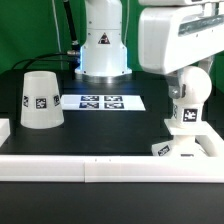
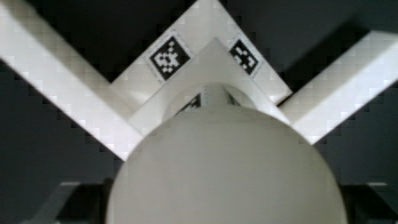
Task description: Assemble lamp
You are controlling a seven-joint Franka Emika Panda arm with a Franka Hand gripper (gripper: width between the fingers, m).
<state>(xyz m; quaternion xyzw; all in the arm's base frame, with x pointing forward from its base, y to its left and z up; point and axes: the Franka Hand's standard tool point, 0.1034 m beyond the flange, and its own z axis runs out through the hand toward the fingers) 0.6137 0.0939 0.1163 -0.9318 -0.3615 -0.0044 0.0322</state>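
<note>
Over base (image 1: 186, 149), bulb (image 1: 186, 114) stands upright, stem down, axis vert.; gripper (image 1: 188, 92) state can't tell.

Shade (image 1: 40, 100) exterior view's left of marker board (image 1: 100, 101); base (image 1: 195, 148) right.

The white cone shade (image 1: 40, 100) stood wide end down at nine o'clock in the exterior view; at four o'clock the round bulb (image 1: 188, 114) stood upright over the blocky tagged base (image 1: 178, 148)

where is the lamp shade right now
At the exterior view's left, the shade stands on the black table, just beside the marker board.
</note>
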